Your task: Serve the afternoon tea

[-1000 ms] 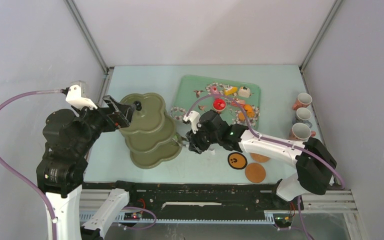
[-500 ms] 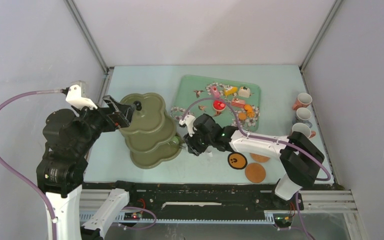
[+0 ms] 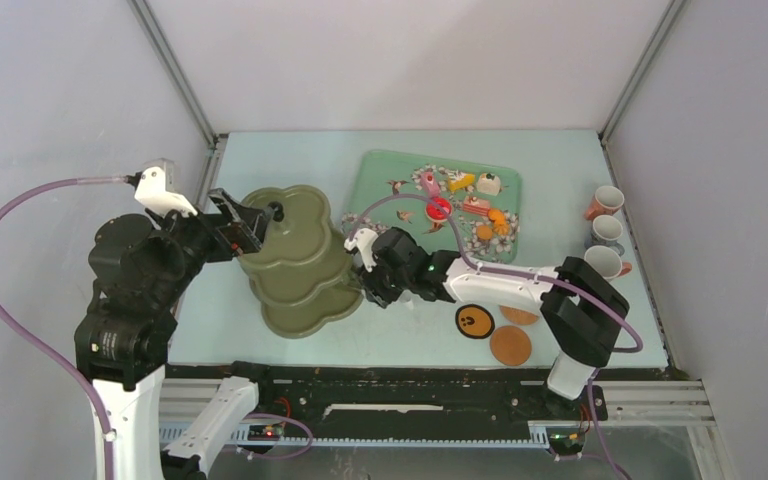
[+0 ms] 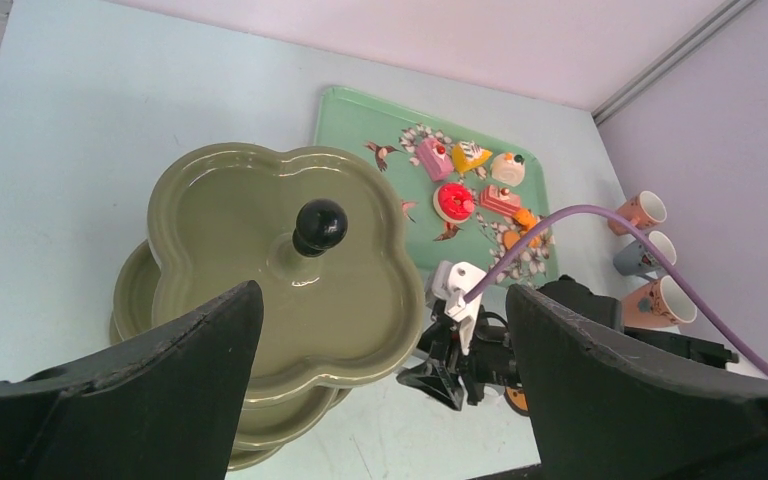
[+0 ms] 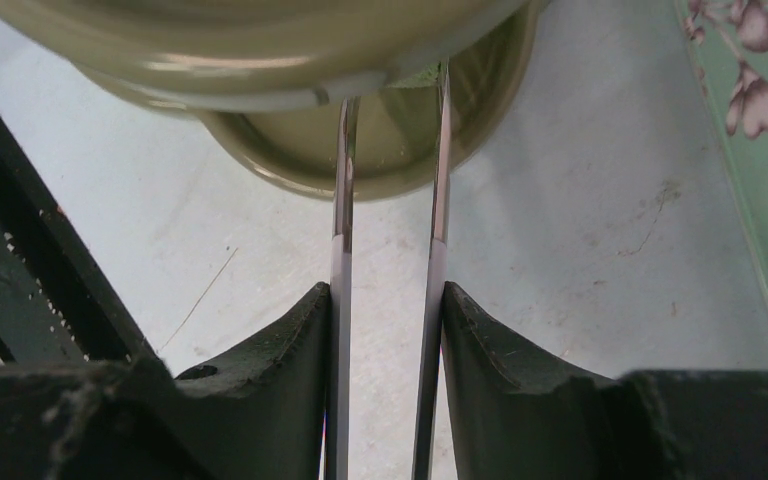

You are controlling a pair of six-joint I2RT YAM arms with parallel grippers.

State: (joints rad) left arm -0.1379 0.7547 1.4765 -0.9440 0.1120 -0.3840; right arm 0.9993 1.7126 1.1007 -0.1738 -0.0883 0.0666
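Stand (image 3: 295, 255) left of tray (image 3: 375, 168); pastries (image 3: 460, 183) on tray; cups (image 3: 608, 232) far right.

The pale blue table (image 3: 560, 150) carries an olive tiered stand (image 3: 295, 255) centre-left, a mint tray (image 3: 385, 175) upper centre, three cups (image 3: 607, 230) far right and coasters (image 3: 510, 345) lower right.

The three-tier stand (image 3: 300, 240) is olive green. The tray (image 3: 380, 172) is mint green with a floral pattern, and the pastries (image 3: 438, 208) are pink, yellow, red and orange. The metal tongs (image 5: 343, 220) are silvery.

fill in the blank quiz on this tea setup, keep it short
The right gripper is shut on metal ____. The stand has ____ tiers. The pastries lie on the ____. ____ cups stand in a row.
Missing: tongs; three; tray; three.
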